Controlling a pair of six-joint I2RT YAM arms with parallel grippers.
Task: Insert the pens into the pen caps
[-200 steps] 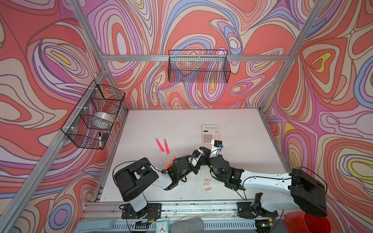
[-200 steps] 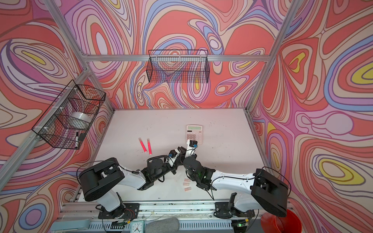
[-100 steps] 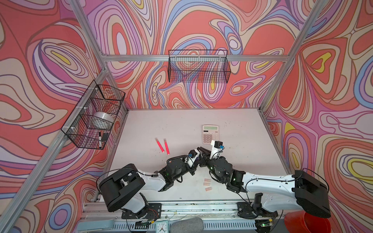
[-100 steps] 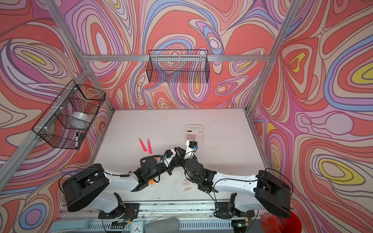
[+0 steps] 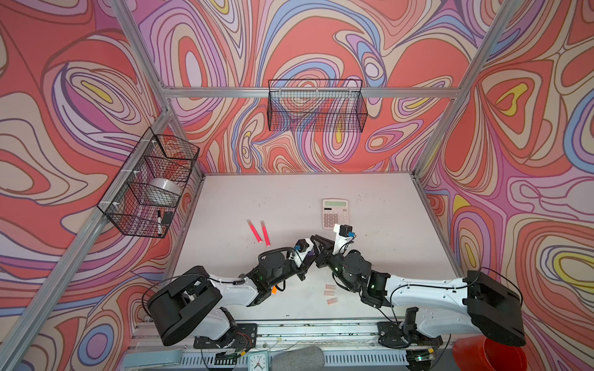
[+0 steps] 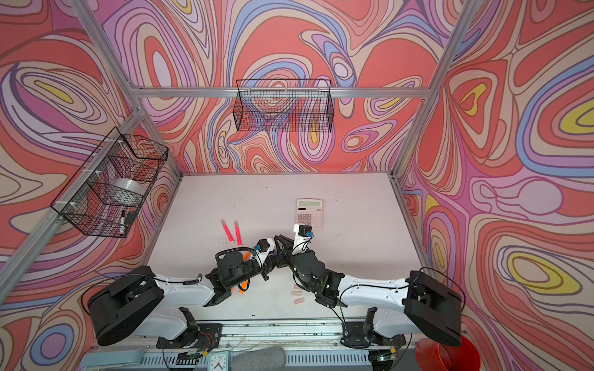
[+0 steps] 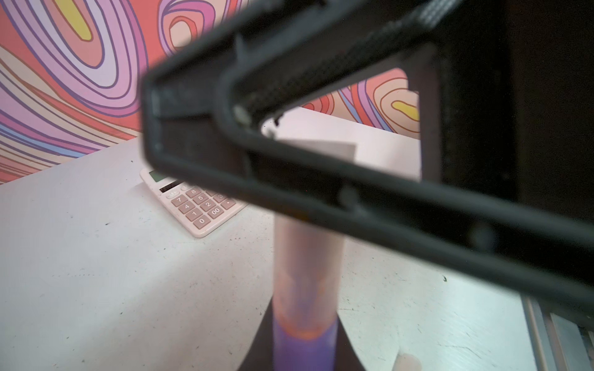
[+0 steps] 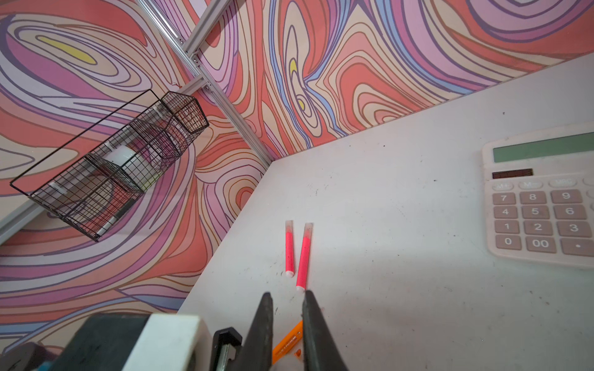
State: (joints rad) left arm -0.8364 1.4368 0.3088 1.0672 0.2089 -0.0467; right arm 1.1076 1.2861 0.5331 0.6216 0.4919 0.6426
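Left of centre, two capped pink pens [image 5: 254,231] are lying untouched on the surface [image 5: 369,199]. The left arm [image 5: 231,290] is stretching higher than a second ago, the left claw [image 5: 309,257] still clamping the purple pen [image 7: 303,350]. At centre frame the right claw [image 8: 287,297] is staying pinched on its cap [image 7: 305,263].

purple pen [image 7: 302,350] blurred, calc [image 7: 196,207] half hidden

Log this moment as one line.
phase: capping | left gripper: shut on purple pen | right gripper: shut on cap, cap on pen | done: two pink pens capped | waiting: three loose caps
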